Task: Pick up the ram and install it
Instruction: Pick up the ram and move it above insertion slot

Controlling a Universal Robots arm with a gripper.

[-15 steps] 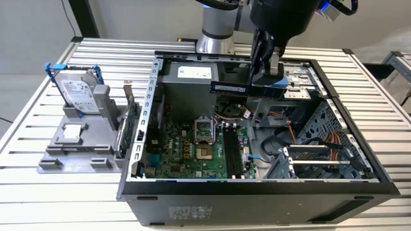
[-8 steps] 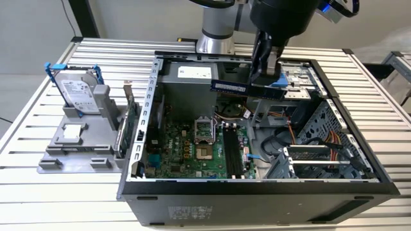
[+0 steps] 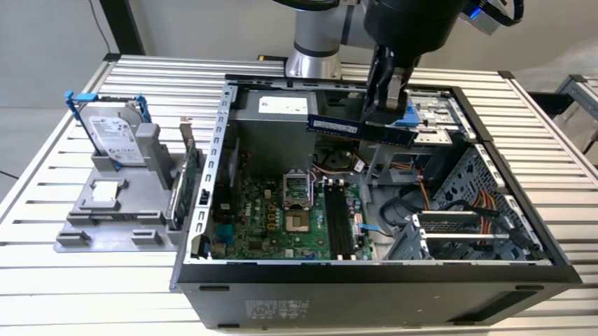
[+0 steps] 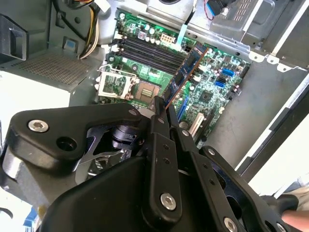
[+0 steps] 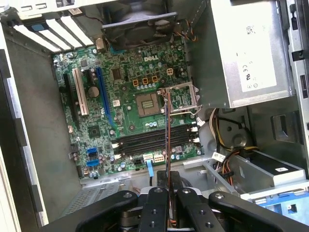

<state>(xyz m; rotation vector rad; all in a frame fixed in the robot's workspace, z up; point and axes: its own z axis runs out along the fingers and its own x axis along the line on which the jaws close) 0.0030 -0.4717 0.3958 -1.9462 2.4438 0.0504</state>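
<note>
Grips the ram point(image 3: 337, 126) in a narrow pincer point(image 3: 379, 117), shut on the stick near its middle. Holds it in the air above the open computer case point(image 3: 201, 210), toward one o'clock of the case in the exterior view, well apart from the dark memory slots point(image 3: 338, 220). Inside the case: green motherboard point(image 3: 271, 217), those slots, a grey power supply point(image 3: 280, 105). On the table point(image 3: 38, 294), at nine o'clock of the case: a grey stand point(image 3: 103, 210) carrying a hard drive point(image 3: 117, 136) upright in a blue frame and a green card point(image 3: 190, 175) on edge.

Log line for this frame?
gripper: shut on ram | ram: held above case, interior open | memory slots: empty | ram seated: no
</note>
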